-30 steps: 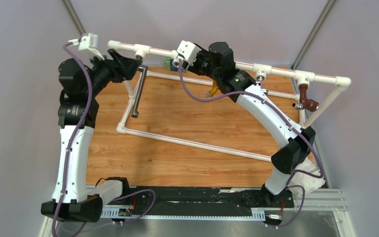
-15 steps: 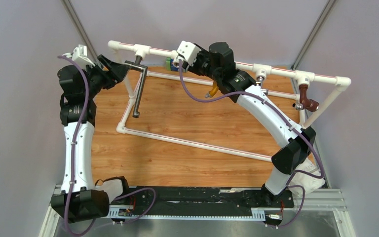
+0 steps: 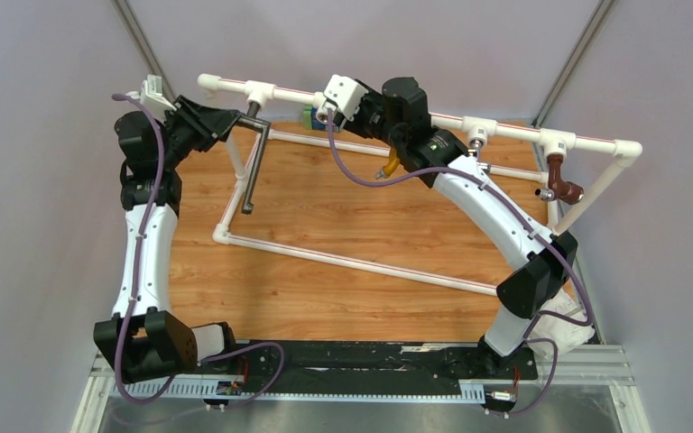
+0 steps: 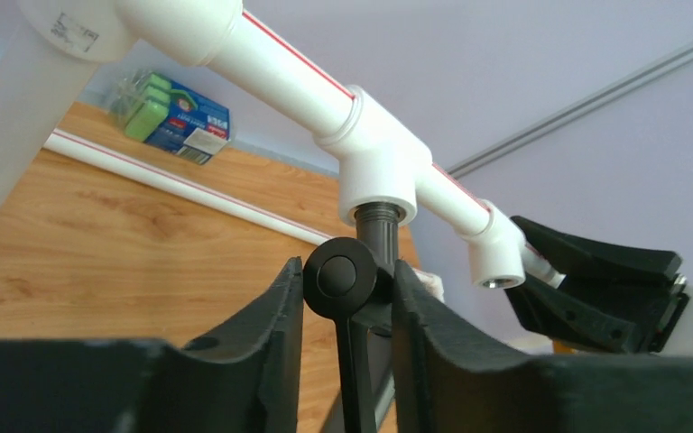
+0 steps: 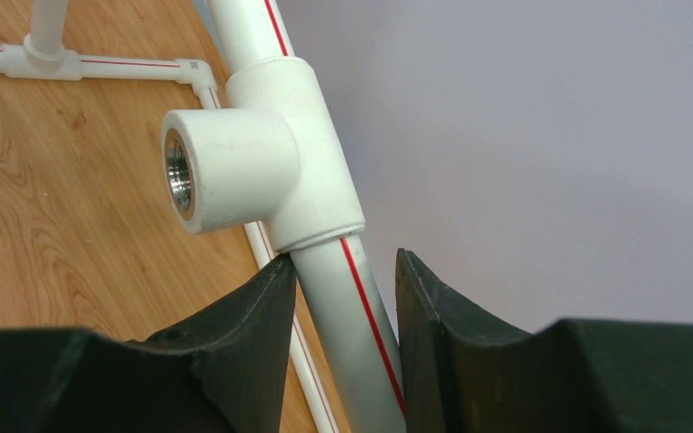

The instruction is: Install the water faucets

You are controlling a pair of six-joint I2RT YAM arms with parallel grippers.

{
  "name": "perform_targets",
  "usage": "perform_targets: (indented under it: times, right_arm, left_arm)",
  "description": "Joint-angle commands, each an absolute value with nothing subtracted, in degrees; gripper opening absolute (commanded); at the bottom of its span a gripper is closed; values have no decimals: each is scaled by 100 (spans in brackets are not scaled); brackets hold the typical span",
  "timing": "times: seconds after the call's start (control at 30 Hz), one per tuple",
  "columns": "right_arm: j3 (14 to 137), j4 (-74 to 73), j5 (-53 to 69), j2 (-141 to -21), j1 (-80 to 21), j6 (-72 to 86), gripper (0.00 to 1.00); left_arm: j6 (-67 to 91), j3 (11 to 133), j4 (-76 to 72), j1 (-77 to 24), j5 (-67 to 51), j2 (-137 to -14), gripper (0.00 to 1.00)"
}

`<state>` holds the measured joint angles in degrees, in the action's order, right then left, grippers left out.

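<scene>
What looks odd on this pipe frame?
Nothing broken or spilled. The long dark faucet stands out: it hangs far below its tee, the left gripper pinching its top. The next tee socket is empty, and the right gripper clamps the white pipe beside it.

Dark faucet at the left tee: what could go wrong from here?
1. The left gripper pinches the dark faucet at its rounded handle hub; the grip might slip when twisting.
2. Its stem looks barely entered in the tee, and the long tube hangs off it, so it could cross-thread or drop.
3. The right gripper holds the white pipe at one spot only; that pipe may flex under torque.
</scene>
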<state>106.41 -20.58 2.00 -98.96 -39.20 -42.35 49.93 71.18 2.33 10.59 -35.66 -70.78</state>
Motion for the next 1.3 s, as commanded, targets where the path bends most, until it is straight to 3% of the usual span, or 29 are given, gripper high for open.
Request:
perform_targets:
  times: [0.0, 0.13, 0.3, 0.43, 0.6, 0.7, 0.83, 1.27]
  right_arm:
    - [10301, -2531, 1503, -10230, -4324, -3454, 0]
    - [10301, -2522, 1512, -10239, -4324, -3445, 0]
    - [10310, -2514, 1529, -10239, -4324, -3410, 0]
    - [10327, -2514, 1573, -10239, -4324, -3393, 0]
    - [10310, -2523, 1565, -10222, -4324, -3375, 0]
    - [10292, -2531, 1547, -10213, -4324, -3384, 0]
    - [10274, -2514, 1521, -10178, -4324, -3401, 0]
    - [10248, -2514, 1485, -10204, -4324, -3419, 0]
  left_arm:
    - [5046, 7286, -167, 967, -3639, -6996, 30]
    - [4466, 7575, 394, 608, -3359, -6891, 5]
    - [3518, 8050, 1107, 89, -2857, -6803, 4]
    - [3182, 8226, 1301, -403, -2707, -6820, 15]
    - [3269, 8218, 1222, -1044, -2725, -6987, 43]
    - [3357, 8192, 1239, -1422, -2760, -7206, 50]
    - [3384, 8165, 1266, -1836, -2786, -7383, 58]
    - [3094, 8954, 2020, -1925, -2180, -7128, 65]
